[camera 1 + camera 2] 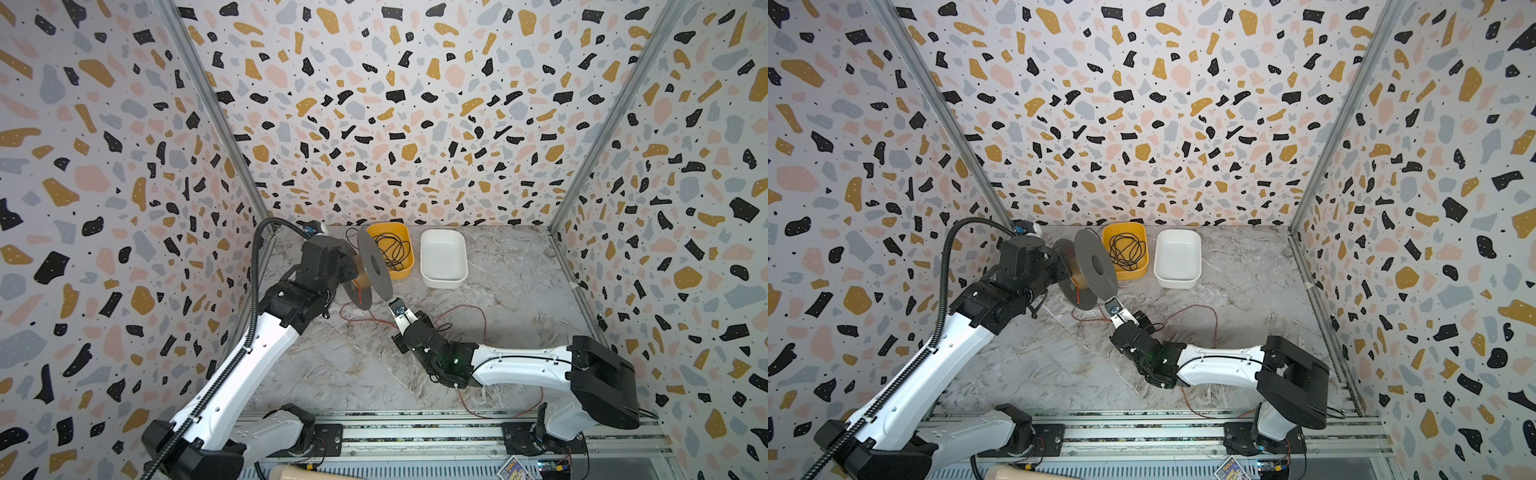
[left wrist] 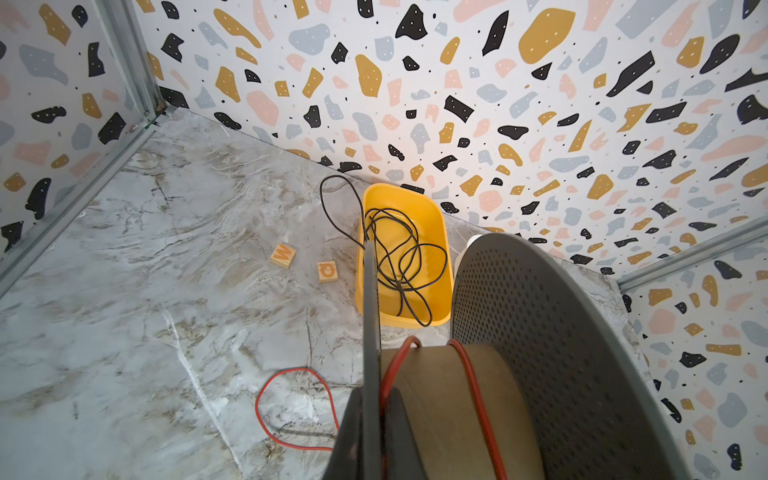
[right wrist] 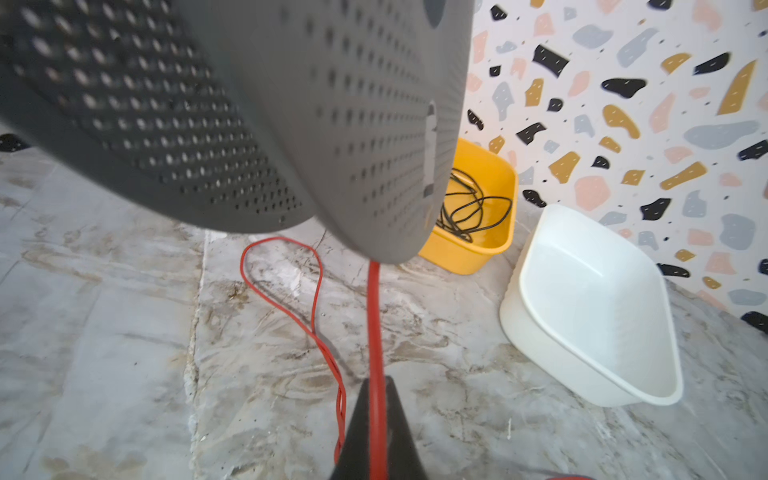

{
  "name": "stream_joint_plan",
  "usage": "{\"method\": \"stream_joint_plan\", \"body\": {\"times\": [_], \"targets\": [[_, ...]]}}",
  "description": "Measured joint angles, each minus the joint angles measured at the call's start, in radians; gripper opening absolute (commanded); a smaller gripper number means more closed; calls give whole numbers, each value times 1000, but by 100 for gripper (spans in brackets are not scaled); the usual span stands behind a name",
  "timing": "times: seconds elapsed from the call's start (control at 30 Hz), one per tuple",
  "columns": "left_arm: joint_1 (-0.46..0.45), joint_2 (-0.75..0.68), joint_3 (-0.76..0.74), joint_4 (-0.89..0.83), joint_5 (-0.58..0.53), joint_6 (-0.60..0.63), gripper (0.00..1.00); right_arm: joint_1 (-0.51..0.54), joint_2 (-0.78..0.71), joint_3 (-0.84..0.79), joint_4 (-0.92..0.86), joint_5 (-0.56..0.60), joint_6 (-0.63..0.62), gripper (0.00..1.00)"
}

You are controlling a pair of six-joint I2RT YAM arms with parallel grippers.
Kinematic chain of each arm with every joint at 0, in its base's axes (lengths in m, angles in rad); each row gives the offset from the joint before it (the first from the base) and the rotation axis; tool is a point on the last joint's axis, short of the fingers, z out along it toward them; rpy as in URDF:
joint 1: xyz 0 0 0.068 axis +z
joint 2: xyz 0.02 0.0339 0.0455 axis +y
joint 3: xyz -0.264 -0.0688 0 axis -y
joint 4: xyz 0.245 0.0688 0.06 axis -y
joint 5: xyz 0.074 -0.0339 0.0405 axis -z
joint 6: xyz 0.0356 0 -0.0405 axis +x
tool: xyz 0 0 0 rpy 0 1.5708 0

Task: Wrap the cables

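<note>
Nearest the top camera, a metal rail (image 1: 415,434) carries the bases of both arms along the front edge of the marble table (image 1: 365,374). Past it, the left end effector (image 2: 372,432) is clamped on the thin edge of one grey perforated side disc of a spool (image 1: 374,270), holding it above the table with its axis roughly level. The left wrist view shows the disc edge running between the black fingers. The red wire (image 3: 375,324) circles the spool's brown core in a couple of loose turns. It comes down from under the nearer disc into the right end effector (image 3: 376,415), whose fingers are pressed together on it. In both top views that end effector sits just below the spool's lower rim. The rest of the red wire lies slack on the table, with one loop beneath the spool and a wider arc beside the right arm. A long strand trails to the rail near that arm's base. Against the back wall stands a yellow tub (image 1: 409,266) with a black wire (image 1: 392,249) coiled inside, one loop spilling over its far corner onto the table. A white tub (image 1: 442,257) stands just beside it, apart from the spool. Two small wooden letter blocks (image 2: 283,255) lie on the table near the yellow tub in the left wrist view.
</note>
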Motion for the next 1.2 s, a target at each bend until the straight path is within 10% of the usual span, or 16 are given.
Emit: {"method": "stream_joint_plan", "body": {"times": [0.7, 1.2], "targets": [[-69, 63, -15, 34, -80, -8, 0, 84, 98, 82, 360, 225, -483, 11], [-63, 138, 157, -119, -108, 149, 0, 18, -129, -14, 158, -71, -259, 70]]}}
